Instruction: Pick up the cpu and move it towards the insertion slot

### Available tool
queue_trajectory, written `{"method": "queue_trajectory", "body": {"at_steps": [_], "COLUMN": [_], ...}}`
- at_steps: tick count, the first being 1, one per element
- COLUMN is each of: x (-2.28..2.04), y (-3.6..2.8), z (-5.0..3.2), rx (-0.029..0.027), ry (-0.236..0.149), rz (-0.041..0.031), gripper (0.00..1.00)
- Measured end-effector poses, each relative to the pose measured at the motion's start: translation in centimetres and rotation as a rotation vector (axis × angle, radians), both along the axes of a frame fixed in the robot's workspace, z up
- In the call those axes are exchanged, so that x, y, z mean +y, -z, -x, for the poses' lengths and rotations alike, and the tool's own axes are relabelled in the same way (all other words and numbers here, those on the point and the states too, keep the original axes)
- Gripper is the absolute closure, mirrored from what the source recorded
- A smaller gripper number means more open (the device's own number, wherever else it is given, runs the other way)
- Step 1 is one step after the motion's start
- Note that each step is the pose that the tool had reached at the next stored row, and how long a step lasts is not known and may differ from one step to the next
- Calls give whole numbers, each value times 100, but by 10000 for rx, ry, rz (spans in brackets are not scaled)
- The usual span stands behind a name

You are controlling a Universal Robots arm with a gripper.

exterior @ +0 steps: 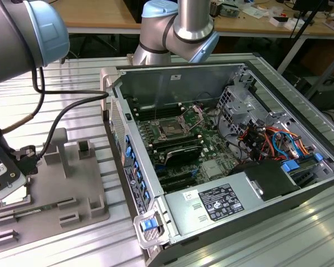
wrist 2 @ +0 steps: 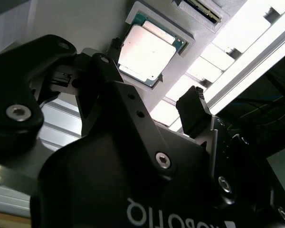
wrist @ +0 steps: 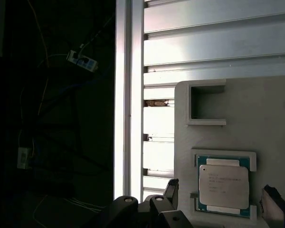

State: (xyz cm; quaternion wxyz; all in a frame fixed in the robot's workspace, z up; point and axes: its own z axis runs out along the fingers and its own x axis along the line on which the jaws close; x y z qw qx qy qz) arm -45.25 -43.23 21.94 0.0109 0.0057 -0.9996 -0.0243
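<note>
CPU (wrist: 224, 186) lies flat in a shallow square recess of the grey tray (wrist: 256, 114), silvery top up with a thin green edge showing around it, and nothing grips it. Widest of all is the ribbed metal table (exterior: 72, 78) that carries everything. On it, toward the exterior view's right, stands the opened computer case (exterior: 172, 83), with the power supply (exterior: 222, 200) at its near end and bundles of coloured wires toward its right side. The robot arm (exterior: 189, 28) bends over the case's back wall and sweeps across to the exterior view's left, a black cable (exterior: 61, 105) trailing from it. The tray sits just beside the case on that left side, its raised blocks and rectangular recesses plain to see. Inside the case the green motherboard (exterior: 217, 169) lies flat, and on it the insertion slot (exterior: 171, 129) shows a brownish centre inside a shiny metal frame, well apart from the tray. The gripper (wrist 2: 148, 76) hangs over the tray's near corner with its fingers (wrist 2: 194, 109) spread wide; in both wrist views the chip appears between the two fingertips, below them and apart from both.
</note>
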Motion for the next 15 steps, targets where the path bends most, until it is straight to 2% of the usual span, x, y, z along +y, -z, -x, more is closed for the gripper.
{"method": "queue_trajectory", "body": {"at_steps": [2, 3, 11, 13, 14, 15], "x": [-1, 1, 25, 39, 44, 59], "y": [24, 58, 210, 267, 281, 297], "z": [1, -2, -24, -30, -30, -31], "rx": [4, 4, 4, 4, 4, 5], "ry": [0, 1, 0, 0, 1, 0], "rz": [4, 3, 6, 9, 17, 115], "gripper": [26, 26, 26, 26, 26, 26]}}
